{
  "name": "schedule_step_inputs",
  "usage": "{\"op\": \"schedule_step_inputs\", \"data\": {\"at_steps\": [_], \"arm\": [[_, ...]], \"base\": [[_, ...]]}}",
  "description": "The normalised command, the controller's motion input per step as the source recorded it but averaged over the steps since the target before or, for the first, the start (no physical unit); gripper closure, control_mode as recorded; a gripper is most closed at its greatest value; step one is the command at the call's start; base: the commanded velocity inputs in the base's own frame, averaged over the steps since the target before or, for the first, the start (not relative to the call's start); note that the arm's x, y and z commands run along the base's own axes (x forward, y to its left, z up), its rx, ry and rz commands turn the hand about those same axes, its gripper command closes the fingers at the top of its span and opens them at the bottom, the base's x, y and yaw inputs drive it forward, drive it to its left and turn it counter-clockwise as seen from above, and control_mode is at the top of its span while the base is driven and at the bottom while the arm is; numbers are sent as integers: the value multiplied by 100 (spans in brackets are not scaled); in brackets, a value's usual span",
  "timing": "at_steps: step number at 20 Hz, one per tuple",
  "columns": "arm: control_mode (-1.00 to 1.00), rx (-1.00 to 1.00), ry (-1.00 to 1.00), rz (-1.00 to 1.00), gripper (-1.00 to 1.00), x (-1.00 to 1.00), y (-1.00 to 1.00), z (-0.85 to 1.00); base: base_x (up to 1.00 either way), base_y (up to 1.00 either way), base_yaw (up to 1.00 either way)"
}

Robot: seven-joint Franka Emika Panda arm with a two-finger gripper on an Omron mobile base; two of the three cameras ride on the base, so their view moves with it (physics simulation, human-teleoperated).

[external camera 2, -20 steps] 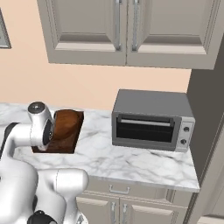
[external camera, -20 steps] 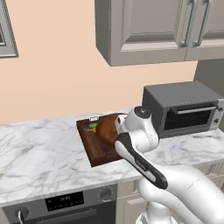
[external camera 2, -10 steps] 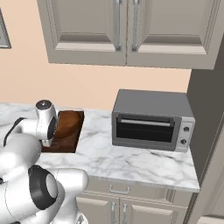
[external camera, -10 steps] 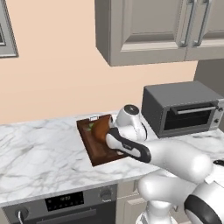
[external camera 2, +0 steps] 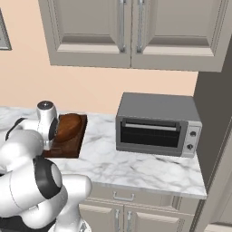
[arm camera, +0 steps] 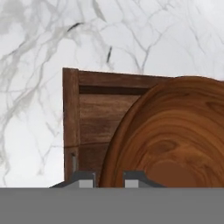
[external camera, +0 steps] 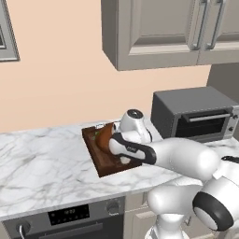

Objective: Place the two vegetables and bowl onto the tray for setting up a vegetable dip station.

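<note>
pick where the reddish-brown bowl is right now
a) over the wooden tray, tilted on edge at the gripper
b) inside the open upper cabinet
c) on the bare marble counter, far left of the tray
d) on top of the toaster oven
a: the bowl stands tilted over the tray, and in the hand view its rim sits at the gripper, whose fingers are closed on it.

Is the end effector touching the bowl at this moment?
Touching. The hand view shows the end effector with its fingertips astride the rim of the bowl, closed on it, over the tray.
</note>
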Motion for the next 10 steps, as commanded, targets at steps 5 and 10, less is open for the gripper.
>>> {"op": "schedule_step_inputs", "data": {"at_steps": [5, 10], "arm": [[-100, 1, 0, 1, -100, -14, 5, -2], [-100, 0, 0, 0, -100, 0, 1, 0]], "base": [[0, 0, 0], [0, 0, 0]]}}
